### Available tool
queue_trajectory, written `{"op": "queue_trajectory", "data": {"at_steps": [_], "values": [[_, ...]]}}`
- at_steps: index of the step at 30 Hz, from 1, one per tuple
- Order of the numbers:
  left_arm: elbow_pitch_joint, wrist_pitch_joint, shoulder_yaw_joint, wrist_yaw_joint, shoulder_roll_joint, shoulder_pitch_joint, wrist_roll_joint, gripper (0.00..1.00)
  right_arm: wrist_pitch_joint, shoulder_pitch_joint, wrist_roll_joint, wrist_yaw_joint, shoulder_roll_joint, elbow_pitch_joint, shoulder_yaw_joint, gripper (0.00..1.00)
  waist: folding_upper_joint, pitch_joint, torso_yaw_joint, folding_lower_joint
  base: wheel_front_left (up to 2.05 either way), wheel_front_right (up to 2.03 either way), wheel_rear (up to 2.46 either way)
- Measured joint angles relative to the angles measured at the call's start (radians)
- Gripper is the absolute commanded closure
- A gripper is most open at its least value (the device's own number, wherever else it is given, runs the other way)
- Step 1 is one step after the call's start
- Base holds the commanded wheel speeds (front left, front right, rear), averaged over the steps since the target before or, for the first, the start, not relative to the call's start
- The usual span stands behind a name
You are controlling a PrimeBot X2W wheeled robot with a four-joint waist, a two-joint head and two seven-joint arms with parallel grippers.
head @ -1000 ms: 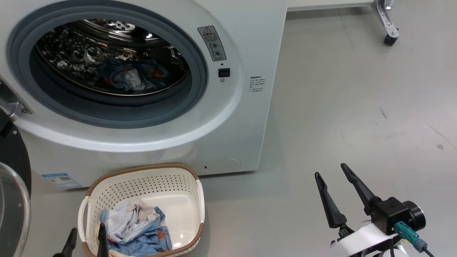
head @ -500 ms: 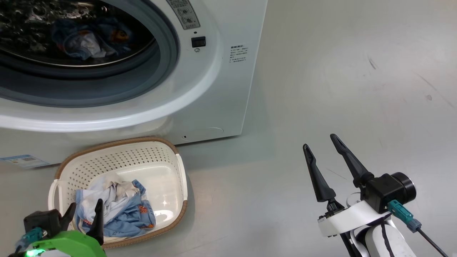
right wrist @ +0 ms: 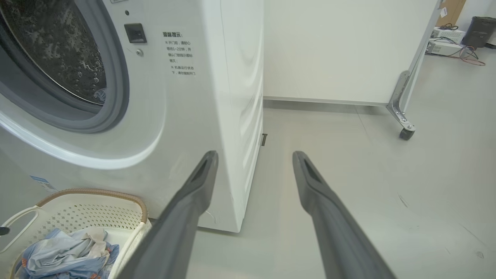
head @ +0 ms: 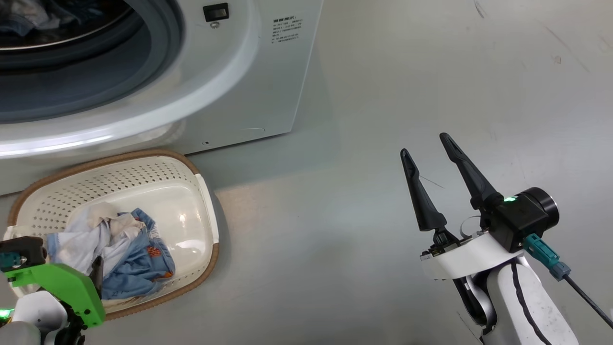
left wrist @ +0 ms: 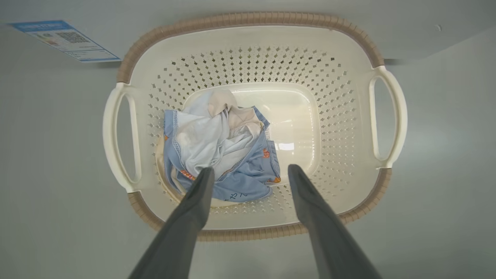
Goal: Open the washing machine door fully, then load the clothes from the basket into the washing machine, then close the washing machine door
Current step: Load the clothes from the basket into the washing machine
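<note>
I have the left tool poised over the basket, its two fingers spread wide and gripping nothing; in my left wrist view they point down into the basket from above its near rim, one fingertip over the edge of the clothes, the other over the basket's bare bottom; I cannot tell whether either touches anything. The clothes lie bunched in one heap on the basket's bottom, towards the handle on that view's left: light blue fabric with small orange prints, folded up with white and pale grey cloth; the rest of the bottom is bare and glossy. The basket sits on the grey floor just in front of the washing machine, its far brown rim close under the machine's front, with the blue sticker beyond the basket's far corner; above and behind the basket the machine's round mouth is uncovered; I see the grey gasket and the steel drum, and some blue cloth lying inside the drum. My right tool hangs well away from the basket on its right, over open floor, fingers likewise released wide and holding nothing, pointing past the machine's corner; farther off on that same side of the basket stands a white wheeled panel.
</note>
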Motion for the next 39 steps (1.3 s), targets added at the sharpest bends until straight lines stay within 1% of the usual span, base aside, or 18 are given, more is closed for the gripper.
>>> {"op": "queue_trajectory", "data": {"at_steps": [6,13,20,27,33,39], "values": [[0.09,0.078,0.011,0.01,0.006,-0.08,-0.042,0.0,0.0,-0.01,-0.008,0.0,0.001,0.0,-0.013,0.0,0.0,0.061,-0.034,0.0001,0.0,0.0,0.0],[0.178,0.113,0.04,0.041,0.024,-0.156,-0.049,0.0,0.0,-0.029,-0.015,0.0,0.002,0.0,-0.022,0.0,0.0,0.118,-0.057,0.0001,0.0,0.0,0.0],[0.257,0.122,0.04,0.052,0.02,-0.221,-0.058,0.0,0.0,-0.031,-0.03,0.0,0.001,-0.005,-0.047,0.0,0.0,0.161,-0.066,0.0001,0.0,0.0,0.0],[0.327,0.122,0.038,0.062,0.02,-0.287,-0.058,0.0,0.0,-0.031,-0.048,0.0,-0.002,-0.022,-0.066,0.0,0.0,0.207,-0.058,0.0001,0.0,0.0,0.0],[0.38,0.122,0.045,0.087,0.028,-0.323,-0.057,0.0,0.0,-0.031,-0.058,0.0,-0.004,-0.035,-0.068,0.0,0.0,0.25,-0.048,0.0001,0.0,0.0,0.0],[0.409,0.12,0.054,0.088,0.029,-0.379,-0.057,0.0,0.0,-0.033,-0.062,0.0,-0.004,-0.05,-0.078,0.0,0.0,0.295,-0.039,0.0001,0.0,0.0,0.0]]}}
